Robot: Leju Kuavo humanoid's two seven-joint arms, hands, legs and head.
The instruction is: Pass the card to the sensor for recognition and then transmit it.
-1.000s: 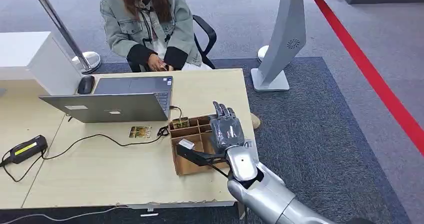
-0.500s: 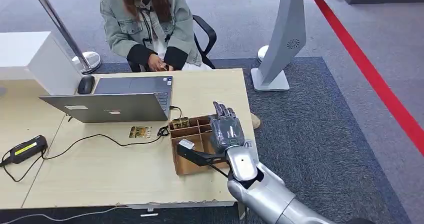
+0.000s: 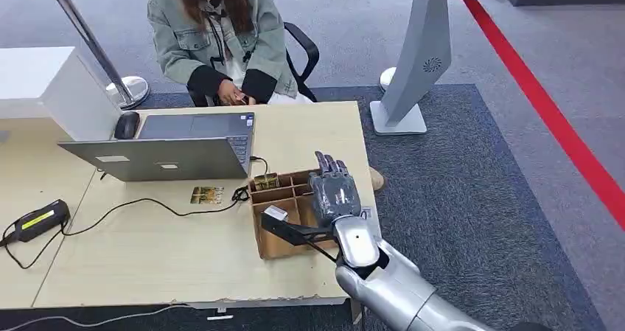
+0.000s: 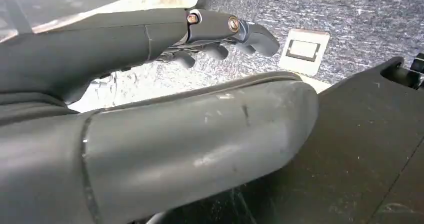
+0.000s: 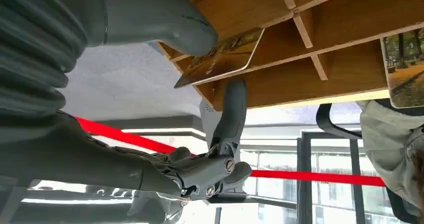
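Fingers (image 5: pixel 231 115) of the right hand (image 3: pixel 335 194) reach over the cardboard divider box (image 3: pixel 289 213), and the thumb and one extended finger are closing on a card (image 5: pixel 220 59) between them; the thumb is at its face while the finger is still short of its underside, at the box's outer edge. From the head camera the hand hangs above the box's right-hand compartments, palm down, hiding the card. A second card (image 3: pixel 266 180) stands in the box's far-left compartment, and another (image 3: pixel 206 194) lies flat on the table (image 3: pixel 147 250) just left of the box, beside the laptop (image 3: pixel 166 147). Beyond the laptop sits a person (image 3: pixel 217 36). Near the floor, the left hand (image 4: pixel 215 39) hangs with fingers extended, holding nothing.
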